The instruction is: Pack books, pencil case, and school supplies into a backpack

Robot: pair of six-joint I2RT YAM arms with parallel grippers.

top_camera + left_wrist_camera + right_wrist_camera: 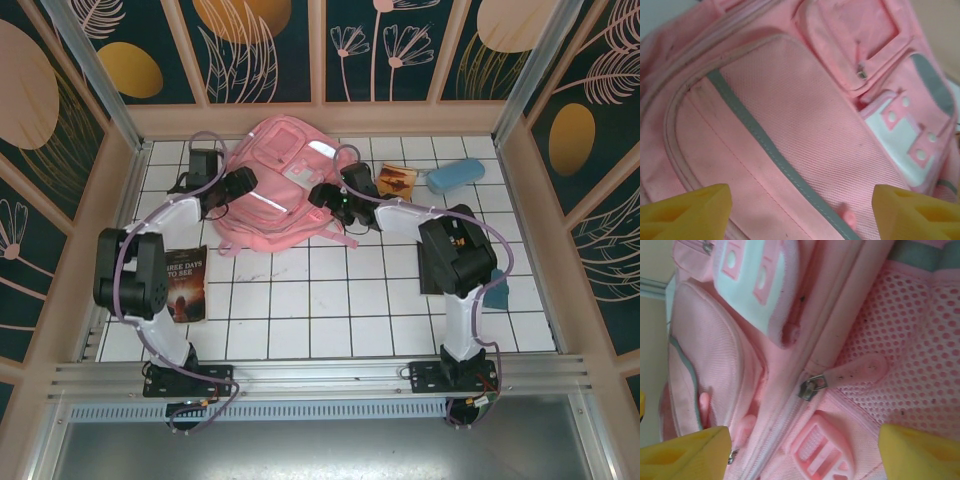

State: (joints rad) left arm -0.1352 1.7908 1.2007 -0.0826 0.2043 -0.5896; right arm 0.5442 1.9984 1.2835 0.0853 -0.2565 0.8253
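Pink backpack point(278, 165) between left claw point(243, 183) and right claw point(322, 194), both wide, empty.

pencil case point(456, 174) and one book point(397, 181) right of backpack point(280, 180)

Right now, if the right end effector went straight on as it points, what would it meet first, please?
The backpack, near the zipper pull beside its mesh pocket; how far ahead of the right end effector is unclear.
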